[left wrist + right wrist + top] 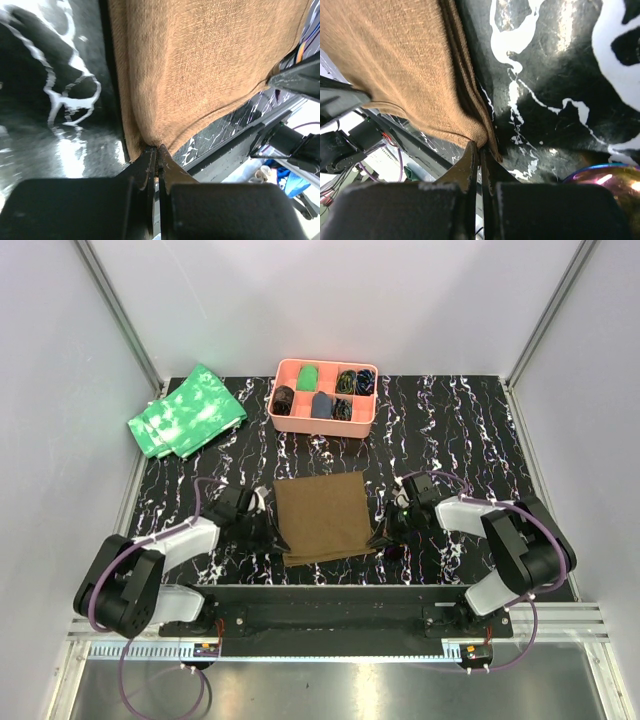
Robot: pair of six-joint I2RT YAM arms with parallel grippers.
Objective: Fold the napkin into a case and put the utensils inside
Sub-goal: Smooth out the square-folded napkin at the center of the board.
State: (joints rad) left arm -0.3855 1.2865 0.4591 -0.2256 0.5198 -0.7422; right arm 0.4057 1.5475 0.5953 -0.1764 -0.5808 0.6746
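The brown napkin lies spread on the black marbled table, between my two grippers. My left gripper is shut on its near left corner, where the cloth bunches into the fingertips. At the near right corner my right gripper is also shut on the cloth, and a doubled edge shows beside its tips. A shiny purple rounded object lies on the table just right of that gripper. I cannot tell whether it is one of the utensils. No utensils show plainly in the top view.
A pink compartment tray holding small items stands at the back centre. Green white-mottled cloths lie at the back left. A black rail runs along the near table edge, and grey walls close in both sides.
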